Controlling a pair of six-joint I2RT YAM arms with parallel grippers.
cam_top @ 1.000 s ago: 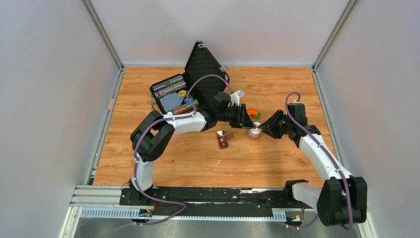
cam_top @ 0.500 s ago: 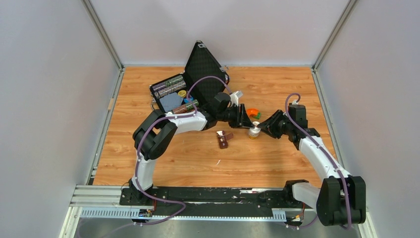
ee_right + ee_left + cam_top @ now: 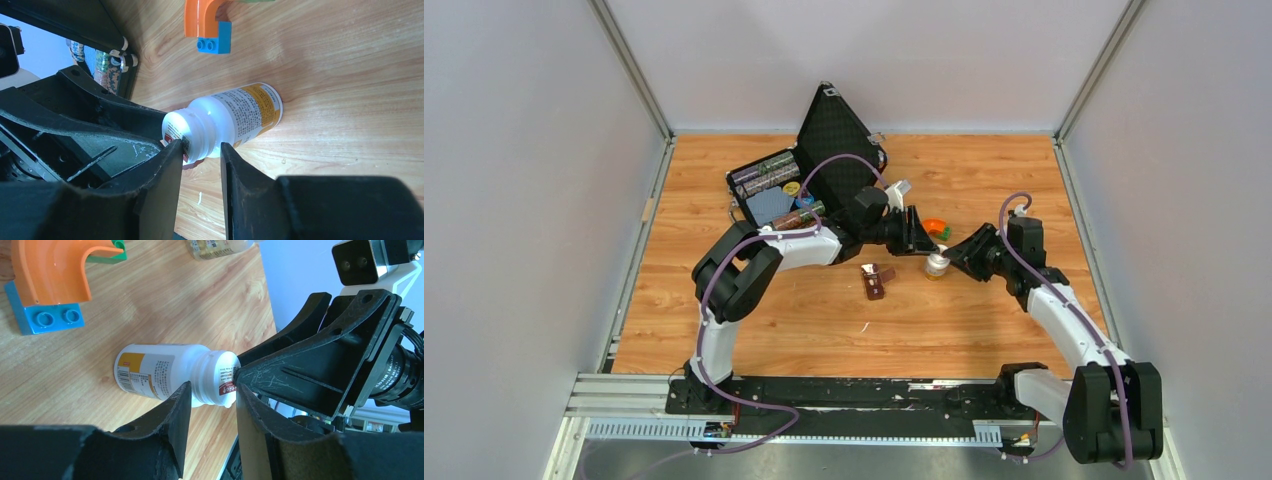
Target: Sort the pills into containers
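Left end effector (image 3: 211,390) and right end effector (image 3: 200,147), each part-spread, are bracketing the upright pill bottle (image 3: 937,266) from left and right, though whether either is pinching it is unclear.

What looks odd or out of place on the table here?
Both grippers crowd one upright white pill bottle: the left gripper and right gripper each frame its cap from opposite sides, nearly touching each other. A tiny white speck lies loose on the wooden table near the brown pill container; too small to identify.
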